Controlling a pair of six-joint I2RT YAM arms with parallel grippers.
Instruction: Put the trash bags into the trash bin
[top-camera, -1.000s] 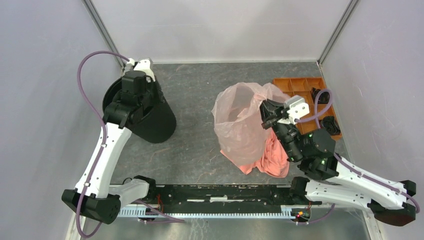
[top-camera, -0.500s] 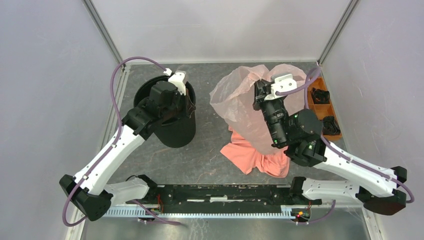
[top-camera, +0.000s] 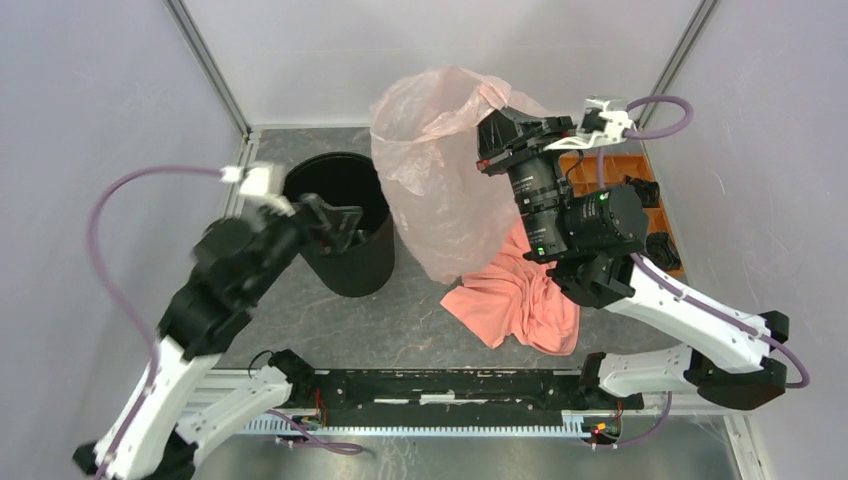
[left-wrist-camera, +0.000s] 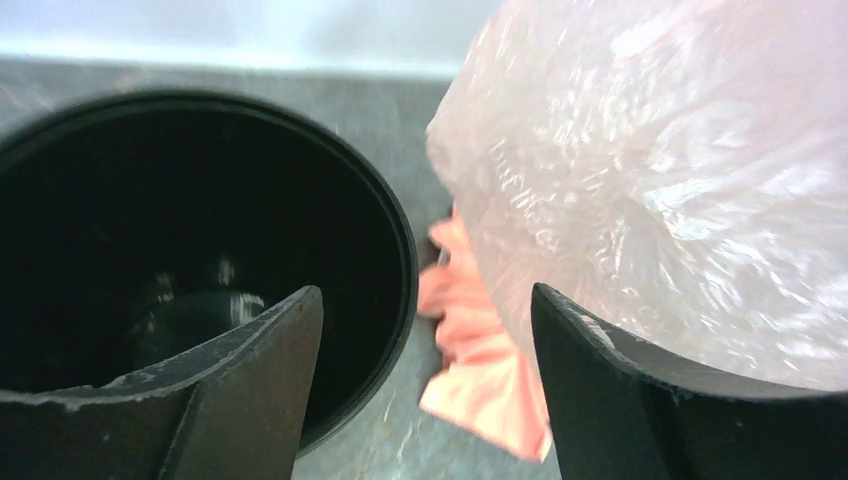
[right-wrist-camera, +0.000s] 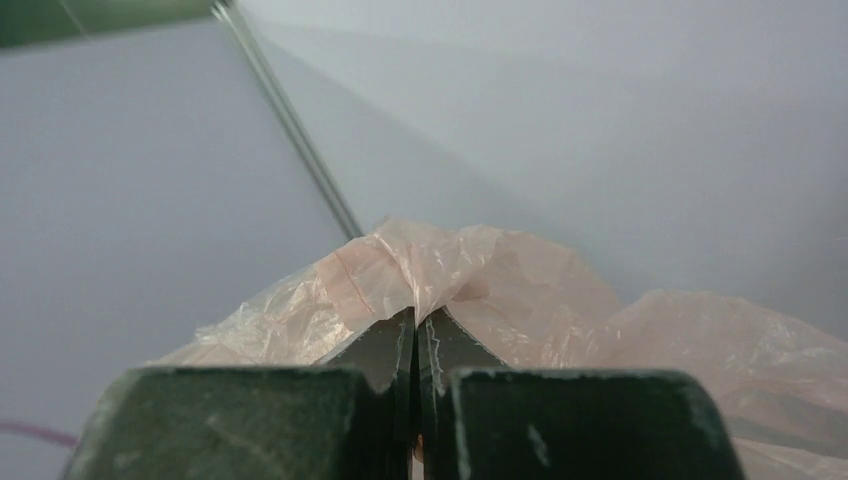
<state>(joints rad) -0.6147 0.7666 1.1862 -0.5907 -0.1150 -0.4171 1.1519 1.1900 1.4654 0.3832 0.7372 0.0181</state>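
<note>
The step in hand is the carry. The bag (top-camera: 440, 170) hangs in the air, pinched at its top by the right fingers (right-wrist-camera: 378, 352), which are closed tight on a fold of the film with no gap between them. It balloons down over the far middle of the tabletop (top-camera: 410, 320). Its lower end reaches toward the cloth (top-camera: 520, 300), which lies crumpled nearer the front edge on the right; whether the two touch cannot be told. The bin (top-camera: 355, 270) stands upright toward the far left corner, just beside the bag, with its mouth open and dark inside. The left fingers (left-wrist-camera: 250, 350) are spread wide and grip nothing. They hover at the bin's near rim, and the wrist view shows the rim and the bag's flank through the gap between them.

By the look of it, none of the bag is in the bin yet. The next move calls for the right arm to swing the bag leftward until its bottom hangs over the mouth, then lower it. The bag is bigger than the bin and puffed with air, so it will likely need pressing in, and the open left fingers are well placed for that. Dragging on the rim could tip the bin.
</note>
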